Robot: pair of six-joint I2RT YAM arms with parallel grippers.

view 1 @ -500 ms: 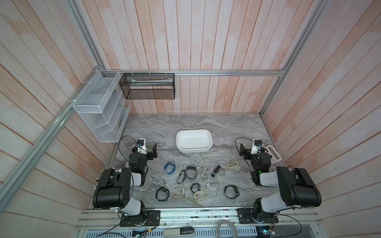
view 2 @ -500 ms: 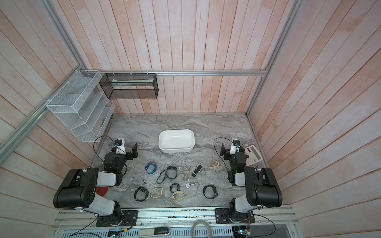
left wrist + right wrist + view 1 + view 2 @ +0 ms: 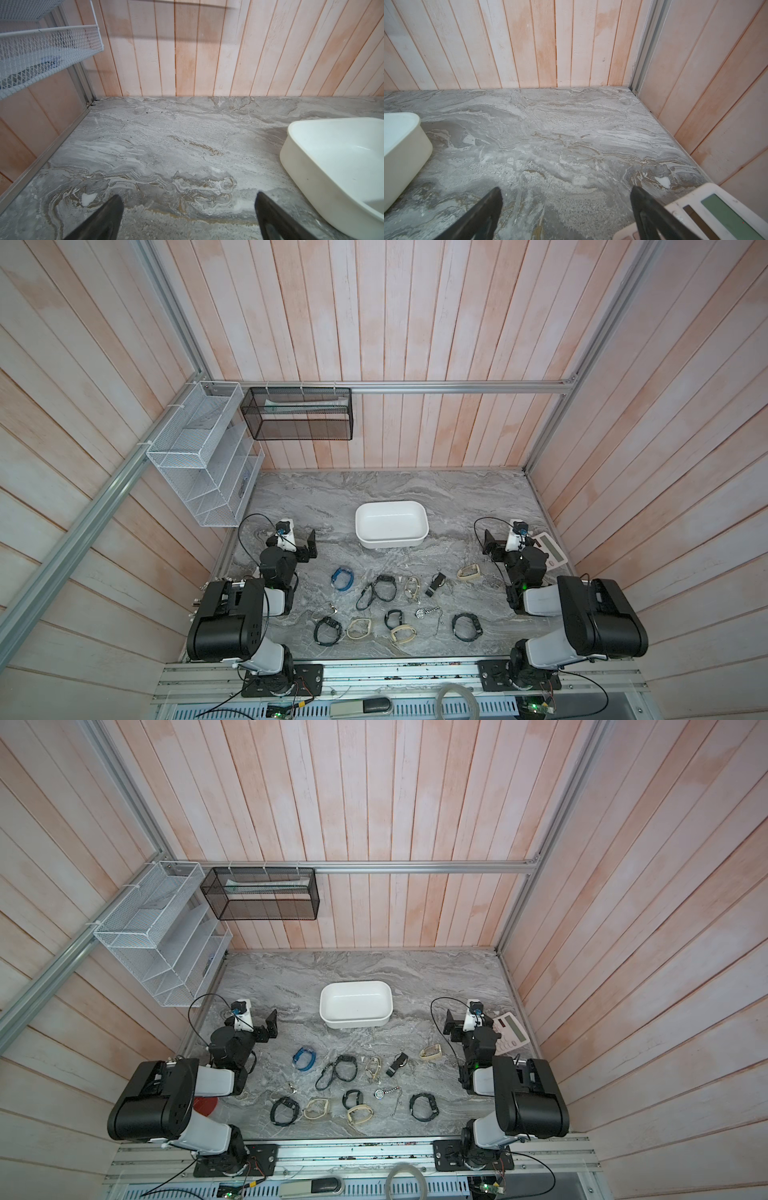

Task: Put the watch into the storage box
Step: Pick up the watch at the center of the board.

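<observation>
The storage box [image 3: 390,542], a shallow white tub, sits mid-table with nothing in it; it shows in both top views [image 3: 355,1023]. Several watches lie loose in front of it: a blue watch [image 3: 343,578], a black watch [image 3: 466,626], a beige watch [image 3: 469,572] and others. My left gripper [image 3: 309,547] rests open left of the box, holding nothing. In the left wrist view it [image 3: 189,198] frames bare marble beside the box's wall [image 3: 301,170]. My right gripper [image 3: 489,545] stands open right of the box, over bare marble [image 3: 566,190], with the box's corner [image 3: 404,151] to one side.
A white and pink calculator [image 3: 550,551] lies by the right wall, just beside the right gripper's finger [image 3: 645,205]. A white wire rack [image 3: 203,456] and a black mesh basket [image 3: 297,414] hang at the back left. A red object [image 3: 205,1104] lies under the left arm.
</observation>
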